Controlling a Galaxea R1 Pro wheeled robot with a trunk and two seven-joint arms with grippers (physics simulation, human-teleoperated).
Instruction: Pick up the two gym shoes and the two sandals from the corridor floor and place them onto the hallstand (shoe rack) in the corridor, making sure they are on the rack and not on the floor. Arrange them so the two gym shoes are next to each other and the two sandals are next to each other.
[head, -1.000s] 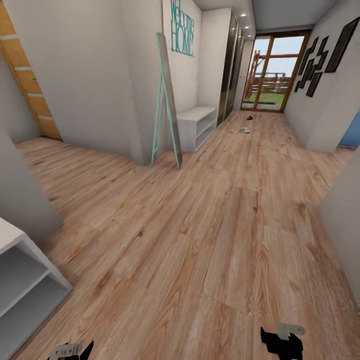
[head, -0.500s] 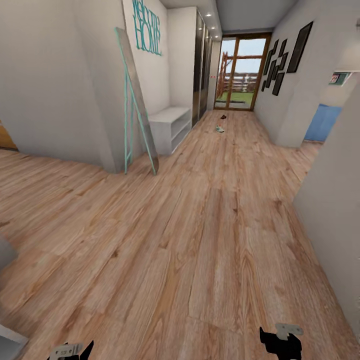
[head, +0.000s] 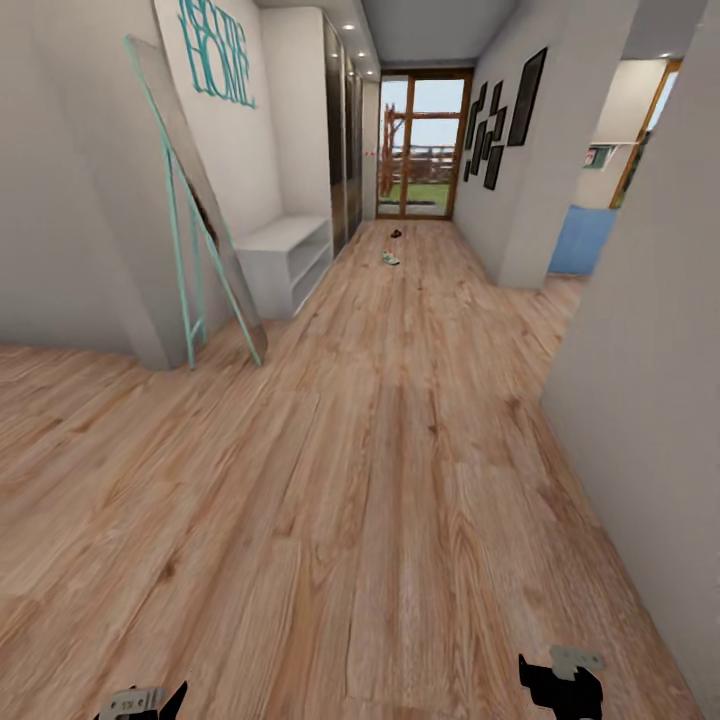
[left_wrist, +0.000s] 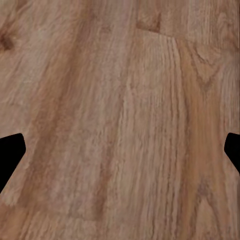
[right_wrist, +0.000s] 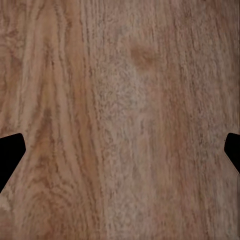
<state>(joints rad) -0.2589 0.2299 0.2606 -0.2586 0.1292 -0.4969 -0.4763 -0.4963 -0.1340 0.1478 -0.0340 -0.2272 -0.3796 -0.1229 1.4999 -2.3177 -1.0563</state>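
Far down the corridor floor (head: 400, 420), a small white gym shoe (head: 390, 258) with a green touch lies on the planks. Just beyond it sits a dark sandal (head: 396, 234); both are too small to make out in detail. The hallstand with the "LOVE" letters is out of view. My left gripper (head: 145, 702) and right gripper (head: 560, 682) hang low at the near edge of the head view, far from the shoes. In the wrist views the left gripper (left_wrist: 120, 152) and right gripper (right_wrist: 120, 152) are open over bare wood, holding nothing.
A straight-sided white bench unit (head: 285, 258) stands on the left under teal "HOME" lettering (head: 215, 60). A teal-framed mirror (head: 195, 215) leans on the left wall corner. A grey wall (head: 650, 380) juts in close on the right. A glass door (head: 418, 145) ends the corridor.
The camera has swung to the right, so the whole picture has shifted left. A pale shelf unit at the lower left has slid out of view. Both grippers keep their place and stay open.
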